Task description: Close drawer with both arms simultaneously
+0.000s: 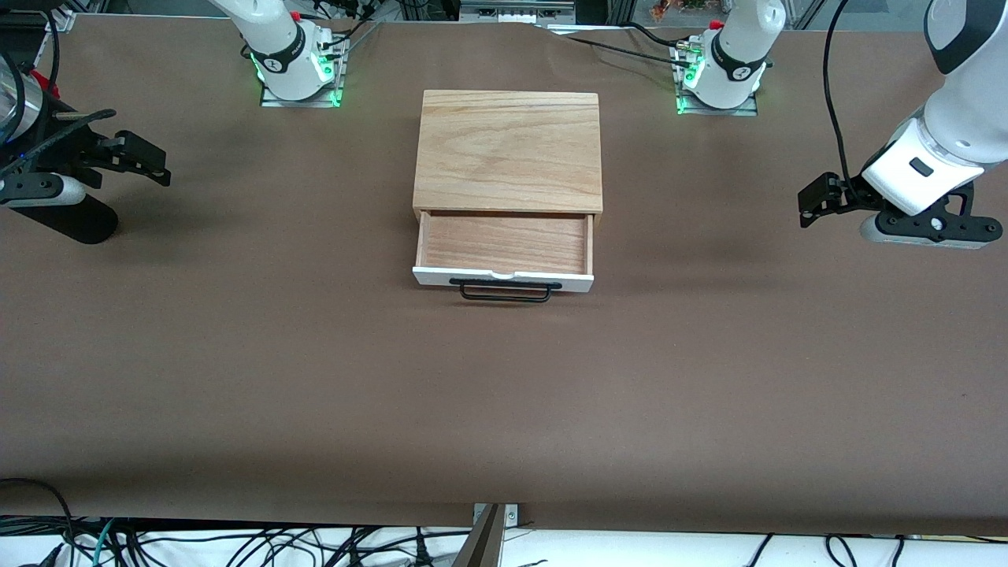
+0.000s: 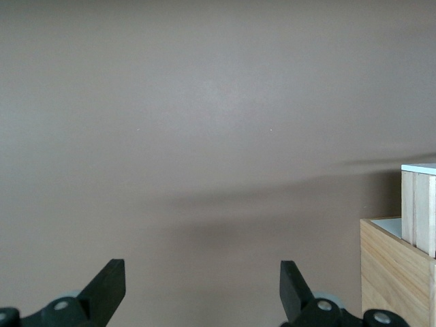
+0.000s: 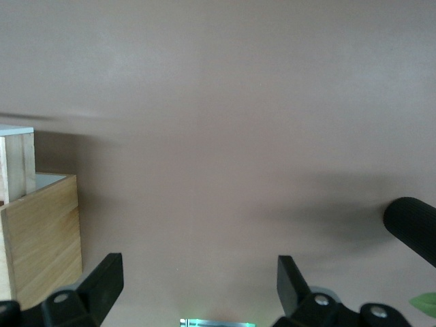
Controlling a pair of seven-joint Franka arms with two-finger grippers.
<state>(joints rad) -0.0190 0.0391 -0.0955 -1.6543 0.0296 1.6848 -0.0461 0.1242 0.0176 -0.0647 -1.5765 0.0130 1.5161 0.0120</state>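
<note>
Drawer (image 1: pixel 504 250) sits pulled out of its oak box (image 1: pixel 508 150) mid-table, handle (image 1: pixel 505 290) toward the front camera. Right gripper (image 1: pixel 150 163), fingers spread, hangs over bare table at its end; left gripper (image 1: pixel 813 201), also spread, likewise. Both should meet the white front panel (image 1: pixel 441 276) evenly, pushing straight. Plenty of open brown table (image 1: pixel 504 409) around.

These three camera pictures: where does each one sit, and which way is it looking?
Front view: high across the table, facing both arms, the oak box and its open drawer; left end effector and right end effector hover at the table's ends.
Left wrist view: on the left arm, looking over its open left end effector at the table.
Right wrist view: likewise, over the right end effector.
Shared: both wrist views catch the box's side.
</note>
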